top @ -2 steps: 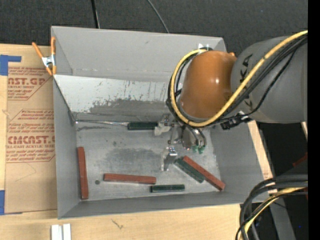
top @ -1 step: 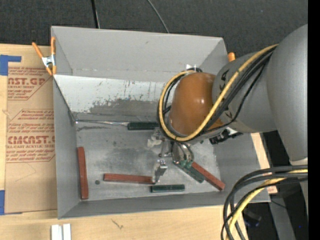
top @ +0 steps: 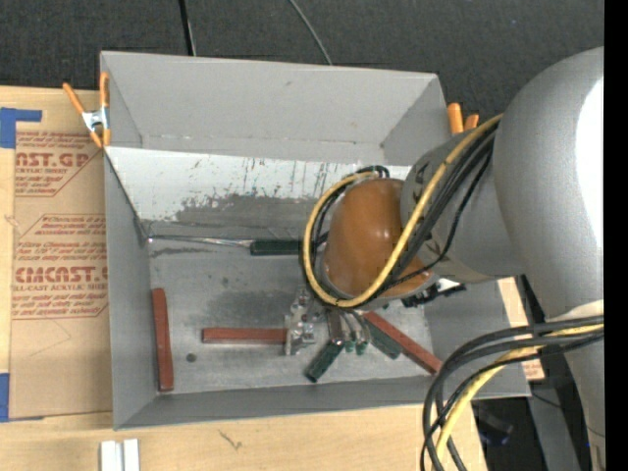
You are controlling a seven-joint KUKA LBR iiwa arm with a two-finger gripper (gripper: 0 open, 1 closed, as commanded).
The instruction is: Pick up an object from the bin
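The tool (top: 321,336) hangs beside a brown stick (top: 241,336), perhaps touching it.

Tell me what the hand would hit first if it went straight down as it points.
Probably the dark green piece lying slantwise just under the hand. The right end of a red-brown stick lies close beside it; depth is unclear, so either could come first.
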